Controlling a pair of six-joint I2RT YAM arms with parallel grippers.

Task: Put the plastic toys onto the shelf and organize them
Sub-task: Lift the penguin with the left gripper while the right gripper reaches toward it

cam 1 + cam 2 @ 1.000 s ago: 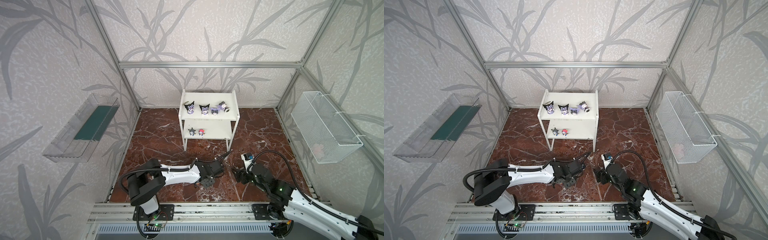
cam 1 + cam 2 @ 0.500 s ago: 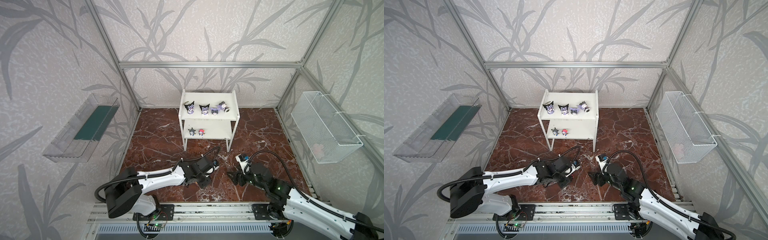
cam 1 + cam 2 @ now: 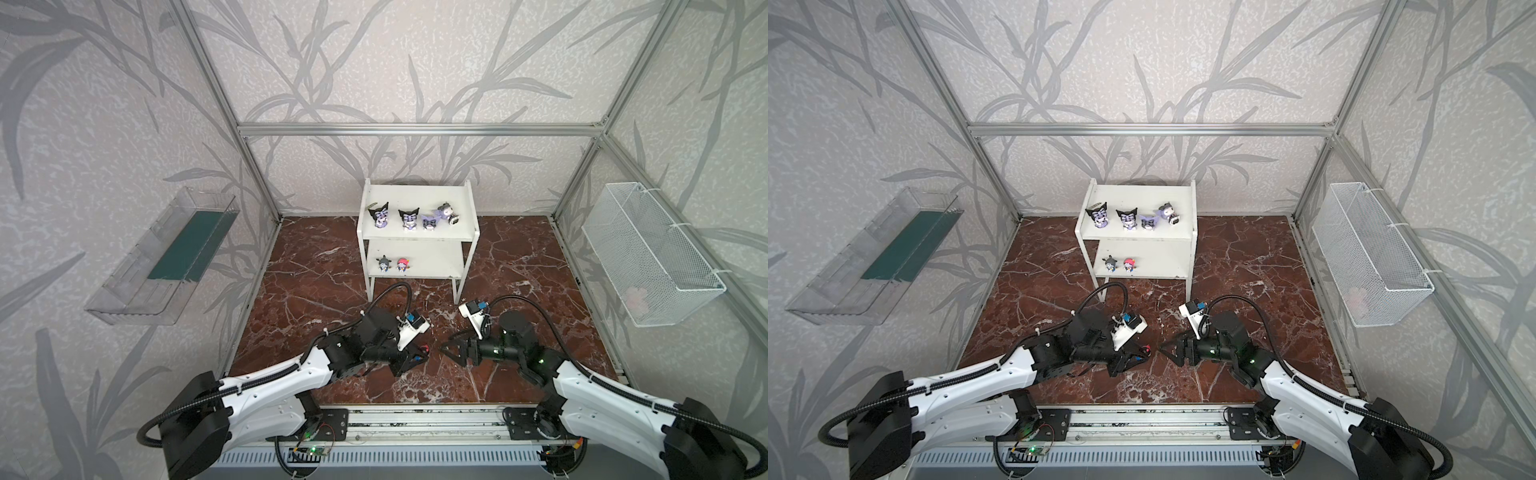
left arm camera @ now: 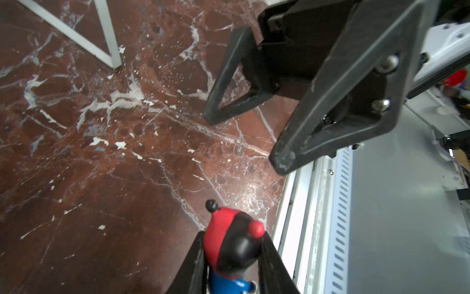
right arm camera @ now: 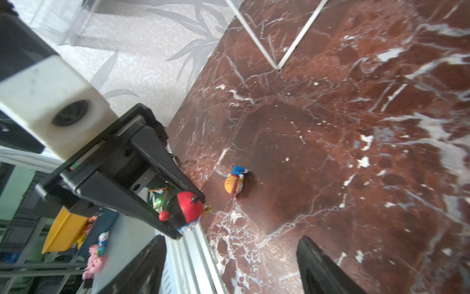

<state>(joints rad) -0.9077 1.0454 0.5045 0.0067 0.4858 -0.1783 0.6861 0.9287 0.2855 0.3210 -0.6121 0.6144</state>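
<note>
My left gripper is shut on a small black-and-red-headed toy, held well above the marble floor near the front. My right gripper stands open and empty, facing the left one a short gap away; it also shows in the left wrist view. An orange-headed toy lies on its side on the floor beyond the held toy. The white shelf stands at the back. Several pointed-eared toys sit on its top board. A grey toy and a pink toy sit on its lower board.
A clear plastic tray hangs on the left wall and a white wire basket on the right wall. The shelf's thin legs stand on the floor behind the grippers. An aluminium rail edges the front.
The left arm has swung its elbow outward and turned its wrist, still holding the black-and-red toy. The right gripper has moved left, closer to the left gripper.
</note>
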